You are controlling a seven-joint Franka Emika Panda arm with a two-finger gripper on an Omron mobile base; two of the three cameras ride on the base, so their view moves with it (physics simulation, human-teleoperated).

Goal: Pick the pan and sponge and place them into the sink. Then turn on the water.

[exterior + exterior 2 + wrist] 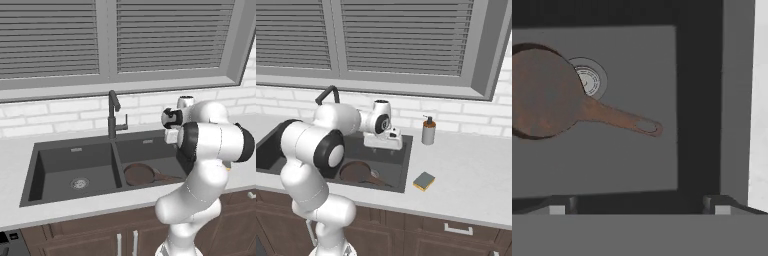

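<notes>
The reddish-brown pan (140,174) (356,172) (542,92) lies flat in the right basin of the dark sink (65,160) (401,165) (637,160), partly covering that basin's drain (592,80). Its handle points toward the counter side. My gripper (172,137) (382,147) (639,207) hangs above the right basin, pointing down, open with nothing between its fingers, well clear of the pan. The yellow sponge (424,181) rests on the counter just right of the sink, dark face up. Behind the centre divider stands the dark faucet (114,115) (328,95).
A grey soap dispenser bottle (428,131) stands at the back of the counter, right of the sink. The left basin holds just its steel drain (79,183). A brick wall and a window with blinds rise behind the faucet. My own elbow hides the sink's right edge in the left base view.
</notes>
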